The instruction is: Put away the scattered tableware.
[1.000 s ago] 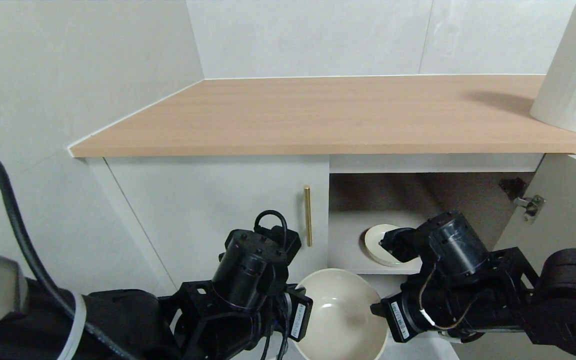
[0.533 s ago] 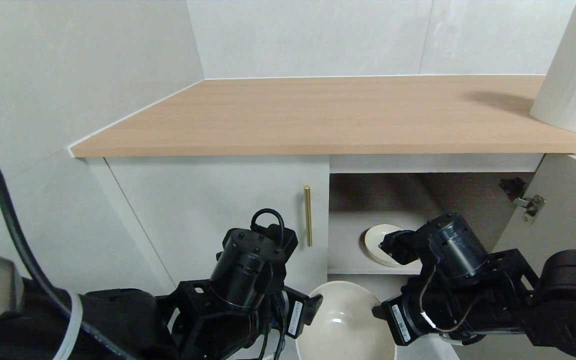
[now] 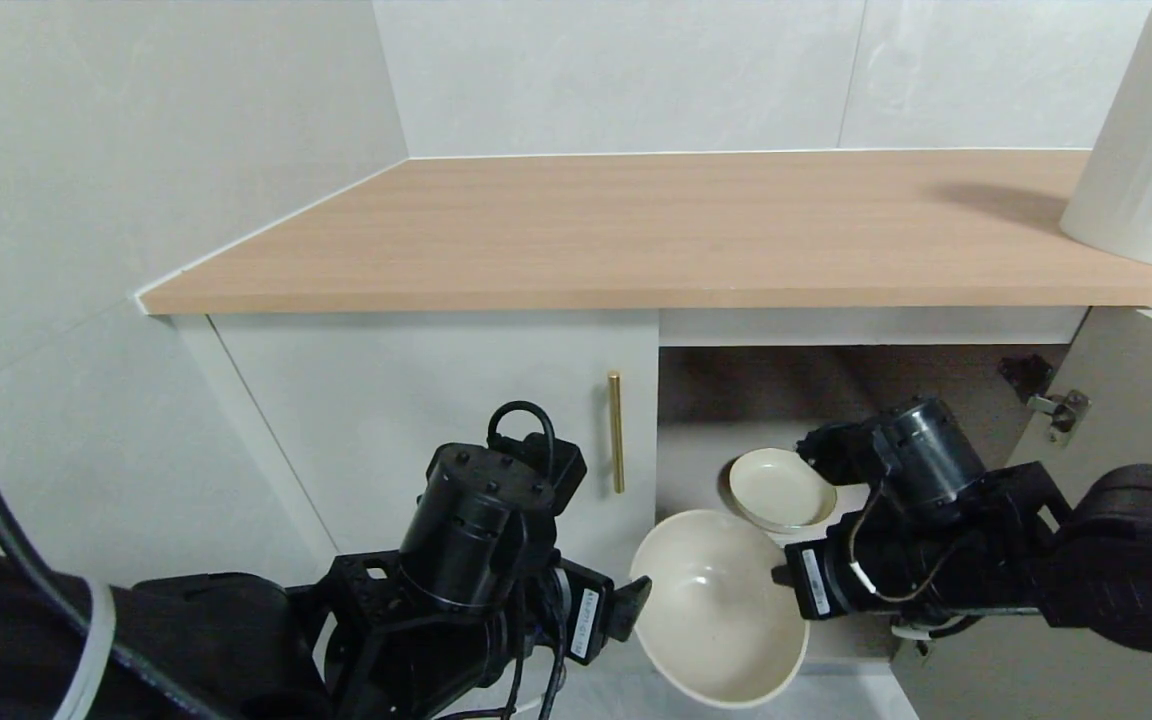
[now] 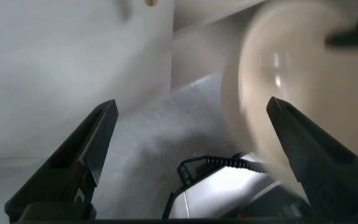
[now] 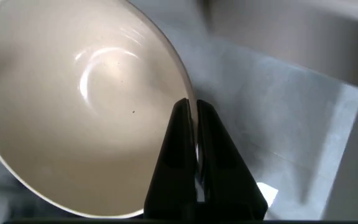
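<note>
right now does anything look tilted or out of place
The large bowl, pinched by its rim in the right gripper, hangs tilted before the open cupboard. It looks empty, so nothing spills. The small dish sits level inside.

Up top, a counter (image 3: 636,230) against the wall, with a lamp shade (image 3: 1151,150) on its right end. Under the counter, a cupboard: left door (image 3: 416,430) shut, with a handle (image 3: 615,445) at its right edge; right door (image 3: 1146,390) swung open to the right. Inside the open side, a small dish (image 3: 781,488) on a shelf (image 3: 686,500). In front of that shelf and lower down, a big bowl (image 3: 719,605), tipped, pinched at its right rim by the right gripper (image 3: 786,590). Just left of the big bowl, the left gripper (image 3: 626,612), fingers spread wide.
</note>
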You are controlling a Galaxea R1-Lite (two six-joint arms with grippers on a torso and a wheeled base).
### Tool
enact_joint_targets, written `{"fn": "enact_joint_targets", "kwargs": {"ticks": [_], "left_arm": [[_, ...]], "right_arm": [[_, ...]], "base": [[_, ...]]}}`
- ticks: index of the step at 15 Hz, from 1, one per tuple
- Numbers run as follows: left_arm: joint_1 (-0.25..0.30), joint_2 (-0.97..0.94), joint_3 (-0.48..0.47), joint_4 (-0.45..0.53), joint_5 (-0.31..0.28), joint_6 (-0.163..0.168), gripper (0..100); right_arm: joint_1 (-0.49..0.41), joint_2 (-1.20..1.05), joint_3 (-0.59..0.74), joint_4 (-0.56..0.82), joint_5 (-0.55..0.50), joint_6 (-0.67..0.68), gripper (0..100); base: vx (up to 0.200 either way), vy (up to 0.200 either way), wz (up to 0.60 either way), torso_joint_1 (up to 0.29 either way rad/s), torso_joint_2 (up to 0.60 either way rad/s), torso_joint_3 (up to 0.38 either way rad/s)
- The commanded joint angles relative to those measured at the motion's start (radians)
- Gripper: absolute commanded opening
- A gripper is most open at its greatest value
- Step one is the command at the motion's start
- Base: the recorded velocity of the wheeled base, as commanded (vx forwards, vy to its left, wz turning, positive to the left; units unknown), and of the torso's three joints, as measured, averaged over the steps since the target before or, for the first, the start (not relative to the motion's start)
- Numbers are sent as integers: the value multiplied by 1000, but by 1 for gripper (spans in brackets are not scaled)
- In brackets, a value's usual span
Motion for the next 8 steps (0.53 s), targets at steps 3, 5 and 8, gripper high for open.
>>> {"fn": "enact_joint_targets", "kwargs": {"ticks": [3, 5, 8], "left_arm": [[0, -16, 2, -1, 0, -1, 100], [2, -16, 3, 1, 0, -1, 100], [2, -18, 3, 1, 0, -7, 100]], "right_arm": [[-159, 73, -113, 4, -49, 82, 0], [-220, 174, -192, 6, -91, 198, 0], [-259, 257, -270, 4, -172, 284, 0]], "base": [[0, 0, 0, 0, 0, 0], [0, 0, 0, 0, 0, 0], [0, 0, 0, 0, 0, 0]]}}
